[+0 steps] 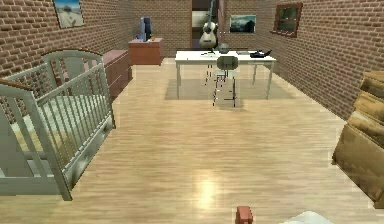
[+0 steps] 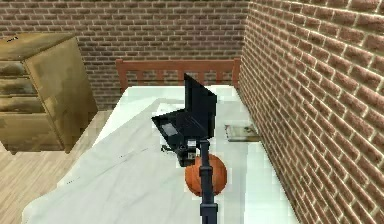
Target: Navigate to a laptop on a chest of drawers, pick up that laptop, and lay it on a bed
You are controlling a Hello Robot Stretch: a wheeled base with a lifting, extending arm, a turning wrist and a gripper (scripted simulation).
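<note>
A dark laptop [image 2: 188, 112] with its lid up is over the bed's white sheet [image 2: 120, 160], near the wooden headboard [image 2: 150, 72]. My arm [image 2: 205, 190] rises from the bottom edge of the arm side view and ends just below the laptop. The gripper [image 2: 178, 150] is at the laptop's front edge. I cannot tell whether it holds the laptop or the laptop rests on the sheet. A tan chest of drawers [image 2: 35, 90] stands left of the bed.
An orange ball [image 2: 210, 178] lies on the bed behind the arm, a small flat book [image 2: 240, 132] near the brick wall [image 2: 320, 90]. Ahead are a crib [image 1: 50, 120], a white desk [image 1: 225, 60] with a chair [image 1: 226, 80], a guitar [image 1: 209, 30] and open wood floor [image 1: 200, 140].
</note>
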